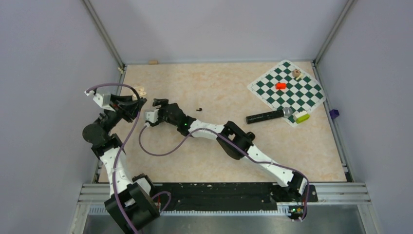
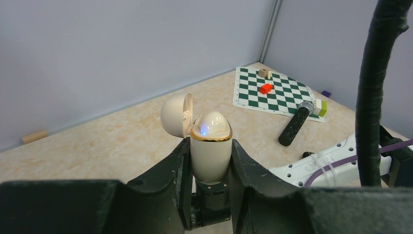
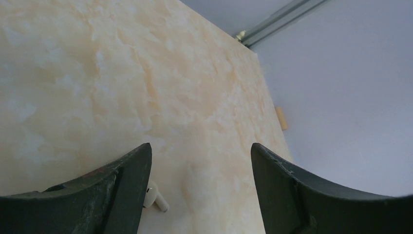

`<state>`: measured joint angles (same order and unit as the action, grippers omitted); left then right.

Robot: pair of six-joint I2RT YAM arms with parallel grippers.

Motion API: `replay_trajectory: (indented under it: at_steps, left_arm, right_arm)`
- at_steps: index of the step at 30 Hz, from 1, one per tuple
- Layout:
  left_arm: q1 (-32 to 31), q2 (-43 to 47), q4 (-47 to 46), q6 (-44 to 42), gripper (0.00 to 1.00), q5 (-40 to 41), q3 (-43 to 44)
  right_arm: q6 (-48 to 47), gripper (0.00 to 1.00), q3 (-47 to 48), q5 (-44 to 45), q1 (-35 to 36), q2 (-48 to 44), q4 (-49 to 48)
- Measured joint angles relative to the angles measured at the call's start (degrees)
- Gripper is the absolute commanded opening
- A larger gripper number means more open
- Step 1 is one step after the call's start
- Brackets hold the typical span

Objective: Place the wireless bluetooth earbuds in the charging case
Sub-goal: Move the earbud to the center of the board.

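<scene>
The charging case (image 2: 209, 158) is a cream egg-shaped shell with a gold rim, not black. My left gripper (image 2: 210, 142) is shut on it and holds it upright, with the lid (image 2: 176, 116) hinged open to the left. A blue light glows on the rounded cream top inside the rim. I cannot tell if a bud sits in it. In the top view the case (image 1: 140, 90) shows at the left gripper (image 1: 132, 103). One cream earbud (image 3: 157, 200) lies on the table beside the left finger of my open right gripper (image 3: 200, 148), which hovers over the table (image 1: 155, 111).
A small black item (image 1: 198, 109) lies on the table right of the right gripper. A chessboard mat (image 1: 287, 90) at the back right carries a red piece (image 1: 280, 86); a black cylinder with a silver tip (image 1: 267, 116) and a yellow-green block (image 1: 302, 117) lie at its edge.
</scene>
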<state>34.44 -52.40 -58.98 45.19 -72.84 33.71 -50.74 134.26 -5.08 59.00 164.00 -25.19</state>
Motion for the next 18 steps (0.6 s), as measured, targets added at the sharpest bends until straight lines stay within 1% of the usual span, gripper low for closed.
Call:
replay_trajectory:
  at_steps: [2, 5, 9, 13, 18]
  left_arm:
    - [0.0, 0.0, -0.7, 0.4, 0.00, 0.0, -0.1]
    - [0.0, 0.0, -1.5, 1.0, 0.00, 0.0, -0.2]
    - [0.0, 0.0, -2.8, 1.7, 0.00, 0.0, -0.6]
    - [0.0, 0.0, -4.0, 2.5, 0.00, 0.0, -1.0]
    - [0.0, 0.2, -4.8, 3.4, 0.00, 0.0, -1.6]
  right_arm:
    - [-0.7, 0.74, -1.2, 2.0, 0.0, -0.3, -1.5]
    - [-0.7, 0.74, -5.8, 5.3, 0.0, -2.4, -4.2]
    - [-0.4, 0.74, -10.3, 9.9, -0.6, -4.9, -5.4]
    - [1.3, 0.75, -11.5, 14.3, -1.8, -5.9, -4.7]
    - [4.5, 0.76, -11.6, 18.3, -5.1, -7.1, -0.5]
